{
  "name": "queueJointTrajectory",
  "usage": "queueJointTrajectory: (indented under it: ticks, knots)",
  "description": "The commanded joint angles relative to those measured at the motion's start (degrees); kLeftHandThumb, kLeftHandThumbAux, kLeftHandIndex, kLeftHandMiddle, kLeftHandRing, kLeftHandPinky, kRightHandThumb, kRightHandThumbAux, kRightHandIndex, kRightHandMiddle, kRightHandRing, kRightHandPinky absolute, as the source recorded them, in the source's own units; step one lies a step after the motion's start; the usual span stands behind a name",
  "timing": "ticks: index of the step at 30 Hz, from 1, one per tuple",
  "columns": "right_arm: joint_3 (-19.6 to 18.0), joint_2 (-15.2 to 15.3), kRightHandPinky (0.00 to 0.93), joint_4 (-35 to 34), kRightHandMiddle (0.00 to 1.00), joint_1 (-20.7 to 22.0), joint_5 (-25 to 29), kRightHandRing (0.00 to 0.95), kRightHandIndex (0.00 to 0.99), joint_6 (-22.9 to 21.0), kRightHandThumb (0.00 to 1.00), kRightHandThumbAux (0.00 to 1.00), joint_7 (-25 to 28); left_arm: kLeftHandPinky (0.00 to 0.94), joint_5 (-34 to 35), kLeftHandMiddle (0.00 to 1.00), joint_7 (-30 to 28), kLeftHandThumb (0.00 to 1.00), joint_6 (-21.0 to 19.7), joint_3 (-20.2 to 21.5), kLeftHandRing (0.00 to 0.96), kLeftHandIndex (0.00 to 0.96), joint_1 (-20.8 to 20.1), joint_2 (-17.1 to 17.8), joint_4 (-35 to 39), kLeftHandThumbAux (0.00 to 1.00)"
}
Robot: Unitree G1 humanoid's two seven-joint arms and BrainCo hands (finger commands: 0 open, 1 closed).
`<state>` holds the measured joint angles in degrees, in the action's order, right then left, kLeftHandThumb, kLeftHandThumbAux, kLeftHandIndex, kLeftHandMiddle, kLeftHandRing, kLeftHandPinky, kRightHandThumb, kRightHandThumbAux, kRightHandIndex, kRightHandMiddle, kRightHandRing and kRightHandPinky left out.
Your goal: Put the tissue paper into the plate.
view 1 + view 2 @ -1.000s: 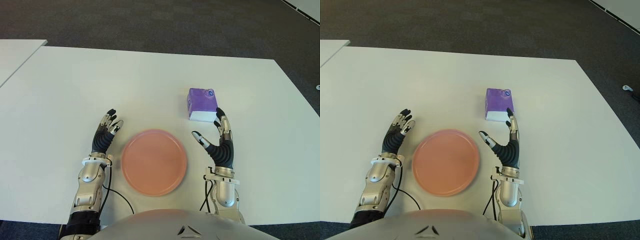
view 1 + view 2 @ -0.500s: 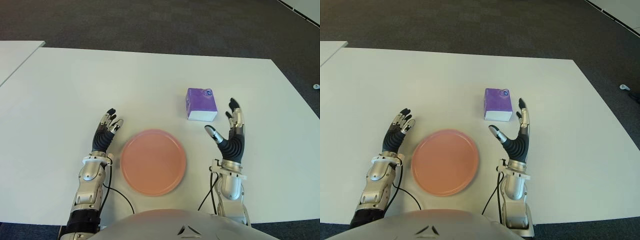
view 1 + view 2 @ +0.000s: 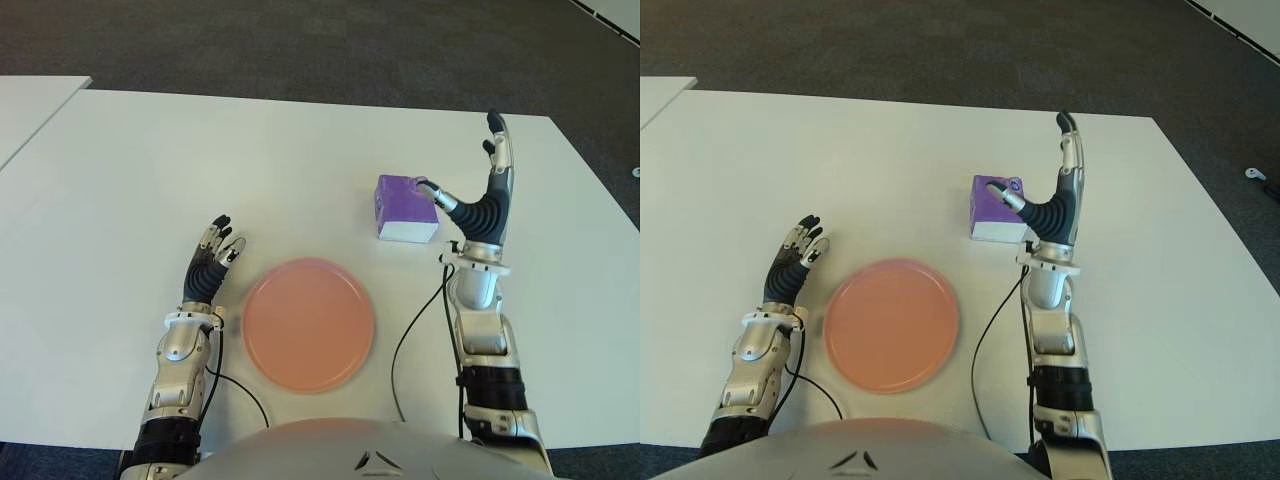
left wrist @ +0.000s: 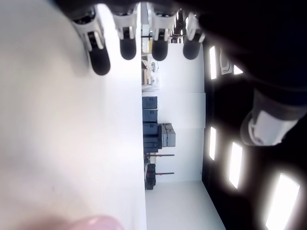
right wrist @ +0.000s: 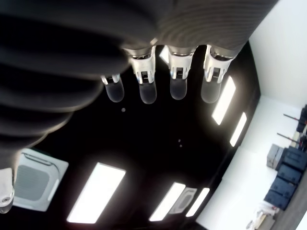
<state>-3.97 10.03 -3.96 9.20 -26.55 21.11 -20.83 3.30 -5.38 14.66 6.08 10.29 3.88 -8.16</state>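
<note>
White table (image 3: 150, 170): right hand (image 3: 487, 200), fingers spread, beside purple tissue paper (image 3: 402, 206).

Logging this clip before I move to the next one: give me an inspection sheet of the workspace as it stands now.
Surface: white table, bare apart from the items below.
Job's things: purple tissue pack on the table, not in the plate; pink plate near the robot, holding nothing.
Clutter: nothing seen.
Hands: right hand raised beside the pack's right side, fingers straight and pointing up, thumb at the pack's top edge, no grasp. Left hand left of the plate, fingers relaxed, holding nothing.
Cables: black cable along the right forearm; another by the left forearm.
Surroundings: dark carpet; a second white table at far left.
</note>
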Motion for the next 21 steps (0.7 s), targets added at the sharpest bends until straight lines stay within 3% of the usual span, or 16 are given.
queueJointTrajectory:
  ticks: [1,7,11,17,21]
  knots:
    - [1.54,3.34,0.0,1.68,0.0,1.74,-1.92,0.0,0.0,-1.6,0.227,0.527,3.85,0.0,-0.28,0.0,0.58,0.0,-1.35,0.03,0.0,0.0,0.53,-0.05,-2.19,0.501]
    - [4.63,9.72,0.0,1.83,0.0,5.3,-0.74,0.0,0.0,-5.03,0.306,0.487,16.4,0.0,-0.34,0.0,0.72,0.0,-1.48,0.05,0.0,0.0,0.15,-0.09,-2.61,0.502]
    - [7.22,14.0,0.0,4.48,0.0,8.96,-2.76,0.0,0.0,-5.52,0.385,0.387,22.54,0.0,-0.58,0.0,1.08,0.0,-1.8,-0.01,0.0,0.0,0.08,-0.22,-2.46,0.504]
    - [14.49,20.28,0.0,17.75,0.0,17.89,-12.66,0.0,0.0,0.1,0.452,0.23,22.18,0.0,-0.89,0.0,1.6,0.0,-1.97,-0.19,0.0,0.0,-0.07,-0.29,-2.53,0.505]
    - [17.36,22.2,0.0,21.82,0.0,20.35,-16.08,0.0,0.0,2.48,0.472,0.185,20.34,0.0,-1.0,0.0,1.75,0.0,-1.98,-0.28,0.0,0.0,-0.05,-0.31,-2.55,0.501]
